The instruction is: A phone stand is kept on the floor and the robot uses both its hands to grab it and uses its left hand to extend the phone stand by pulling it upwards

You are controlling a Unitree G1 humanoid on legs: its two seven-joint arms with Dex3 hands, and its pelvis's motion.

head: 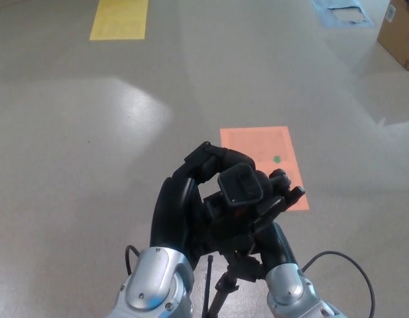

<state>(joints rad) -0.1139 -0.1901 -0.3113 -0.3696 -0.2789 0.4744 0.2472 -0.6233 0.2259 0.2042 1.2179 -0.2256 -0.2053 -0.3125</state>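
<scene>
— Head view first: what does the phone stand (238, 192) look like from up there?

— Black all over. Its square clamp head sits at the top, between my two hands, and thin tripod legs show below my wrists, standing on the floor (91, 132).

— And your hands?

— My left hand (184, 205) is curled round the top of the stand, fingers wrapped over it. My right hand (274, 212) clasps it from the other side, lower down.

— What's the floor like?

— Pale grey, speckled, glossy. An orange sheet (267, 159) lies just beyond the stand, a yellow sheet (119, 18) far off at upper left.

— Room to move?

— A cardboard box (400, 36) sits at the right edge, well apart. A blue sheet (342, 12) lies at the top.
</scene>
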